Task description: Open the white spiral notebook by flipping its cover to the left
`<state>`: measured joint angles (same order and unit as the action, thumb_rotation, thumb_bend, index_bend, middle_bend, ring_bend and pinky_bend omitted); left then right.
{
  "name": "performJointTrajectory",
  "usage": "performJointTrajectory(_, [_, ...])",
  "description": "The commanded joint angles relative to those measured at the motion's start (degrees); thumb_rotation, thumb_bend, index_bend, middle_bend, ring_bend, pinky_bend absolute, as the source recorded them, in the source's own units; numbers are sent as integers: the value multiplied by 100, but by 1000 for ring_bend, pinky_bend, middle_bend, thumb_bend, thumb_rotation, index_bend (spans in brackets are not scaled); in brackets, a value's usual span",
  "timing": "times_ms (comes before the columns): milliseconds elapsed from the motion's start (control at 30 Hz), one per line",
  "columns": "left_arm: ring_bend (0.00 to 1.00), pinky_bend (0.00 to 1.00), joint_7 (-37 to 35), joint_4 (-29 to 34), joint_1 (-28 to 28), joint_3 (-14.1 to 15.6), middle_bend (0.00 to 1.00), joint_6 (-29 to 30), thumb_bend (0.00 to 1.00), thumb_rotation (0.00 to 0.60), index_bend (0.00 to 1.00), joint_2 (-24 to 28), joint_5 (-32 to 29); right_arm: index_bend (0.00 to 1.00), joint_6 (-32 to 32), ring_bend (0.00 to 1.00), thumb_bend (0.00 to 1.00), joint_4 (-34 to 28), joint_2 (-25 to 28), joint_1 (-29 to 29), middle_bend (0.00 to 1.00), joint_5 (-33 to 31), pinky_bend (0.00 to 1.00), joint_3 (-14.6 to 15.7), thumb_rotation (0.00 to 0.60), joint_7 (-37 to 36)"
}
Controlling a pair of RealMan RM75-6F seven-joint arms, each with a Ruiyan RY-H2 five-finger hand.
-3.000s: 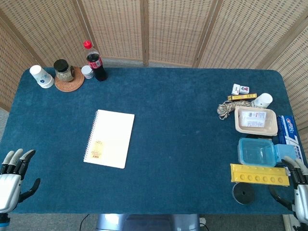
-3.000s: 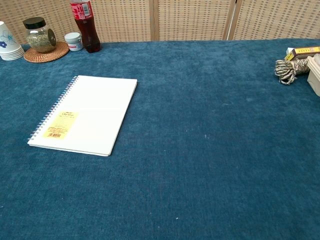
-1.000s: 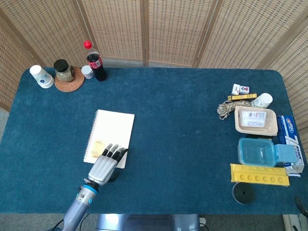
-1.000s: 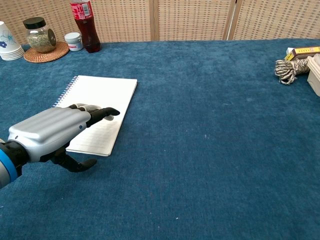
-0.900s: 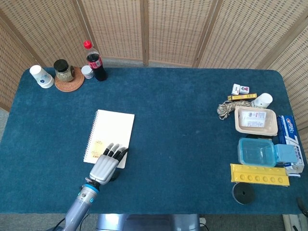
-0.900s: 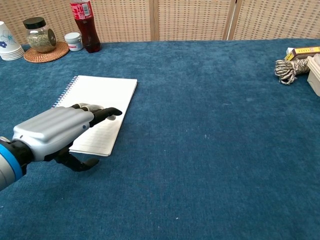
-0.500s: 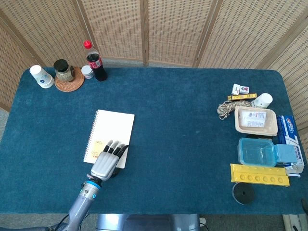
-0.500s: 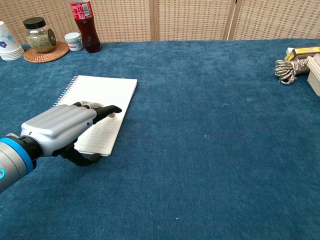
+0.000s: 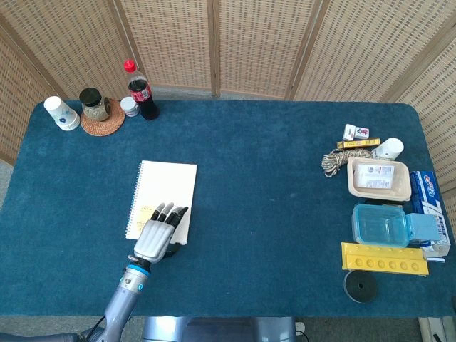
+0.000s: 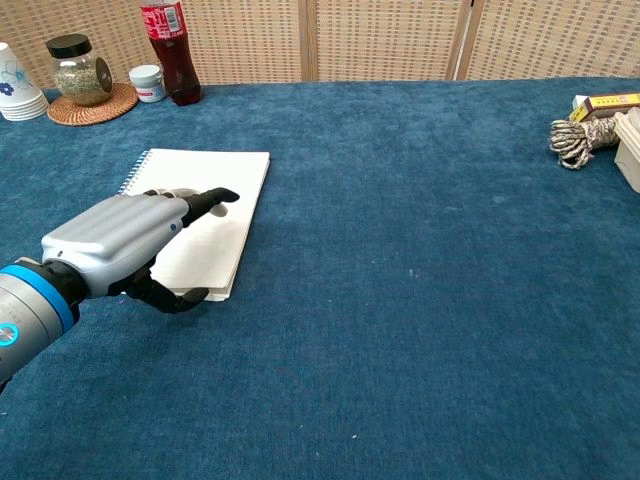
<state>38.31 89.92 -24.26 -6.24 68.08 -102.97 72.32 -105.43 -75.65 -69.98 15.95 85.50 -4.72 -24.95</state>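
Note:
The white spiral notebook (image 9: 169, 187) (image 10: 216, 238) lies shut on the blue table (image 9: 271, 192), left of the middle, with its spiral along the left edge. My left hand (image 9: 158, 231) (image 10: 125, 236) lies palm down over the notebook's near part. Its fingers (image 10: 205, 199) stretch forward across the cover, partly hiding the yellow label. The thumb curls at the notebook's near edge; I cannot tell whether it is under the cover. No view shows my right hand.
At the back left stand a cola bottle (image 9: 140, 91) (image 10: 170, 48), a jar on a woven coaster (image 9: 95, 107) (image 10: 80, 74) and stacked paper cups (image 9: 61, 112). On the right are a rope bundle (image 9: 336, 161) (image 10: 580, 140), a beige tray (image 9: 378, 178), a blue box (image 9: 385, 224) and a yellow tray (image 9: 385, 258).
My left hand came in from the near left and settled on the notebook. In the last half second the notebook slid slightly away and turned straighter under the hand. The right hand left the view.

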Motion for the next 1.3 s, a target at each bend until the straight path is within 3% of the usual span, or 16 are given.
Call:
performJointTrajectory(33, [96,94,-168,-66,39,-8,186,172,304,600,66,-55,126,150,-13,105,260,14,-2,13,178,-9,166,-12,600,-20])
performJointTrajectory(367, [92,100,-1047,-320,345,-39,174,1039,307,600,20,-252,601,150,-112,105,260,84,-7,66,178,-5,166,-72,600,-106])
performJointTrajectory(633, [65,96,-1814,-397,623,-283,164,1561,309,600,5,-313,567,150,-181,106,260,89,3,100,178,26,166,-98,600,-121])
performJointTrajectory(867, [46,97,-2197,-194,796,-388,157,1718,327,600,0,-164,456,150,-207,105,260,82,4,100,178,66,166,-108,600,-124])
performJointTrajectory(1133, [40,104,-3219,125,1132,-562,154,2001,327,600,0,94,331,149,-207,105,258,88,8,82,178,92,166,-129,600,-128])
performJointTrajectory(1300, [29,105,-3500,195,1485,-681,151,2380,326,600,0,483,206,150,-206,106,260,97,4,62,178,102,166,-152,600,-147])
